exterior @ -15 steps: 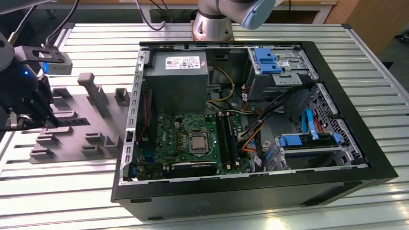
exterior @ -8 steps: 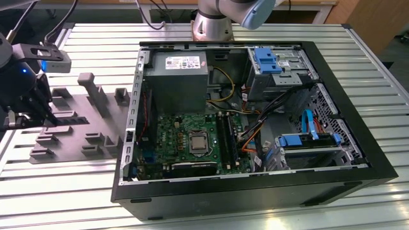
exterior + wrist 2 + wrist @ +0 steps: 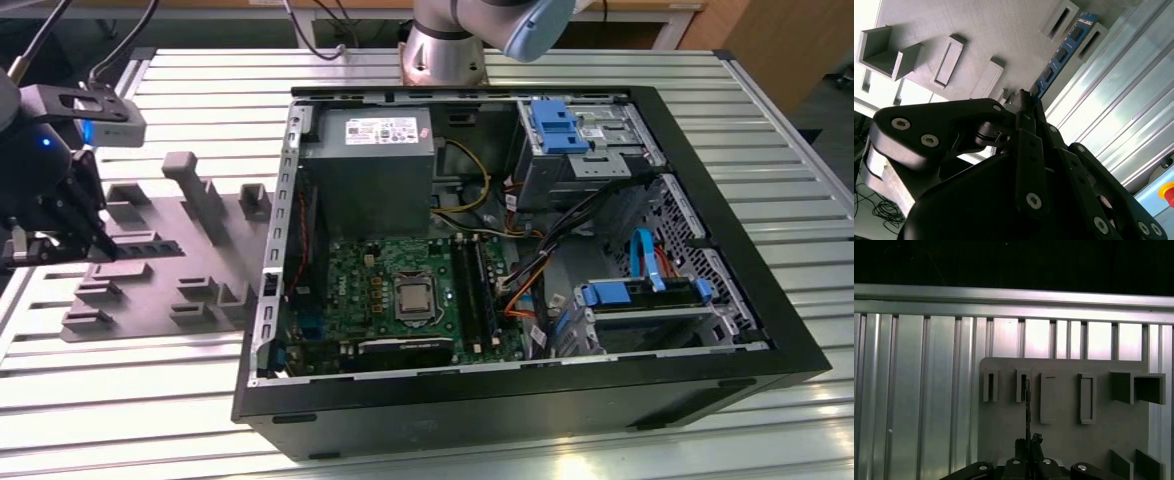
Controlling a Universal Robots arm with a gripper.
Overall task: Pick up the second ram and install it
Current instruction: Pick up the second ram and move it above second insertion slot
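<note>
The second ram is a thin blue board with dark chips. My gripper is shut on one end of it, its black fingers pinching the flat sides. In the first wrist view the ram appears edge-on, running from the gripper to a slotted holder on the grey fixture plate. I cannot tell if it still rests in the holder. In the exterior view my gripper is at the far left over that plate, well away from the motherboard's black memory slots.
The open black computer case lies in the middle of the slatted aluminium table, holding a power supply, blue drive brackets and loose cables. Upright grey blocks stand on the fixture plate. A red button sits beside the table.
</note>
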